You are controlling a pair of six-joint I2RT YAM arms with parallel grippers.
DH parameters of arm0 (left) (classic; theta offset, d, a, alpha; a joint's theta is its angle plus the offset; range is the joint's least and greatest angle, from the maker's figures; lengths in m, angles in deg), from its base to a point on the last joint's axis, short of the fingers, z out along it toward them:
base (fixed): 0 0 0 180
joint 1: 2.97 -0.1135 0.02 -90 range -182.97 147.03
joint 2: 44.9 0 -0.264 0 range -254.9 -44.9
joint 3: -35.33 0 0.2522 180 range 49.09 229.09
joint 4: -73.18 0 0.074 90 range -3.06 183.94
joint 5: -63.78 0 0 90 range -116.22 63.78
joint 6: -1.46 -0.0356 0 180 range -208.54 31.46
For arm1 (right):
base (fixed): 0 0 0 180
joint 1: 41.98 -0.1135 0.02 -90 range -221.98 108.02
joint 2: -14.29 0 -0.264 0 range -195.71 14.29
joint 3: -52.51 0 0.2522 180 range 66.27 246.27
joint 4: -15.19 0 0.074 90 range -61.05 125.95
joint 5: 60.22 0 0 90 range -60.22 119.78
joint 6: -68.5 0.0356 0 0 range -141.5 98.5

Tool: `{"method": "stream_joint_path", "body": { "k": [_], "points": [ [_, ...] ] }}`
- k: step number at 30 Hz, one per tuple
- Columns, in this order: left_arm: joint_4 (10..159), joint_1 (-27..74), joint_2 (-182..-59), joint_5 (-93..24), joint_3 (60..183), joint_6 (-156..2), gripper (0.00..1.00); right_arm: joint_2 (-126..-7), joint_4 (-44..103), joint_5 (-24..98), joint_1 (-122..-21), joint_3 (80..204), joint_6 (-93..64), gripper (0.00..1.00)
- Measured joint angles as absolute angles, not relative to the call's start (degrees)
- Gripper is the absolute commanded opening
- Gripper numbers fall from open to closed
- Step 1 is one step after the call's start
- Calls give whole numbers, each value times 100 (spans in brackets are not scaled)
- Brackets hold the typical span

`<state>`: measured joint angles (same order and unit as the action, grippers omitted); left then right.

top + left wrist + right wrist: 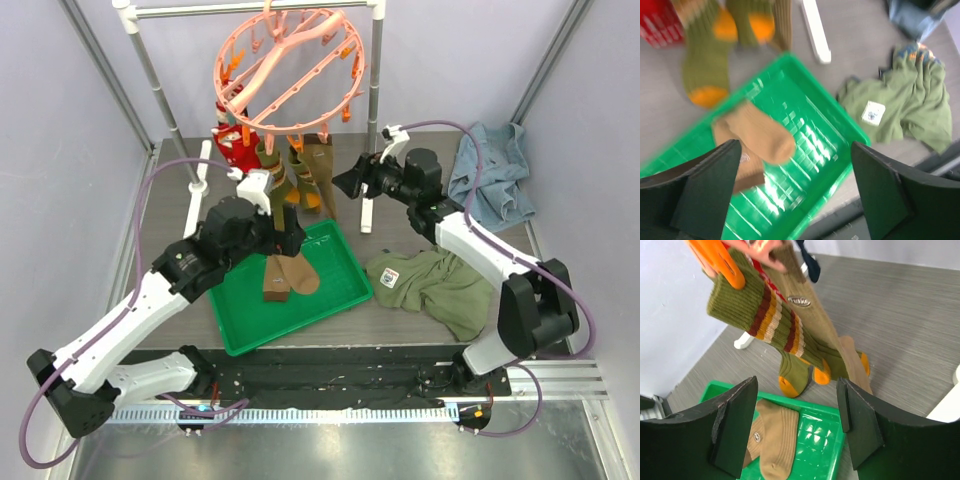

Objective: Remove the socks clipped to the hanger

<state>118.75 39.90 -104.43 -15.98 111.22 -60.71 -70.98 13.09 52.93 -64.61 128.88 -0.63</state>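
Observation:
The round pink hanger [290,70] hangs from the white rack. Clipped under it are a red sock [232,148], olive socks with orange toes [280,182] and a long tan sock [320,168]. Two tan socks [290,275] lie in the green tray [335,300]. My left gripper [290,236] is open and empty above the tray [830,130], over the tan socks [760,135]. My right gripper [345,182] is open and empty, just right of the hanging socks. Its view shows the striped olive sock [765,320] on an orange peg [720,260] and a navy peg [810,265].
The white pole rack [372,120] stands at the back, with its foot [815,30] beside the tray. An olive-green shirt [440,285] lies right of the tray. A blue denim garment [492,170] lies at the back right.

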Motion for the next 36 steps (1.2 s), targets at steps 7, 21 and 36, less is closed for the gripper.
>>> {"method": "stream_joint_path", "body": {
  "k": [7,21,36],
  "points": [
    [11364,3990,-10587,-949,11922,-6950,100,-7706,992,5210,-6697,12984,-374,72],
    [10808,3988,-10019,-728,10914,-7430,100,-8927,138,4981,-6704,13196,-509,58],
    [10658,3988,-10104,-934,10916,-7395,100,-9378,-275,5158,-6820,13314,-236,13]
  ]
}}
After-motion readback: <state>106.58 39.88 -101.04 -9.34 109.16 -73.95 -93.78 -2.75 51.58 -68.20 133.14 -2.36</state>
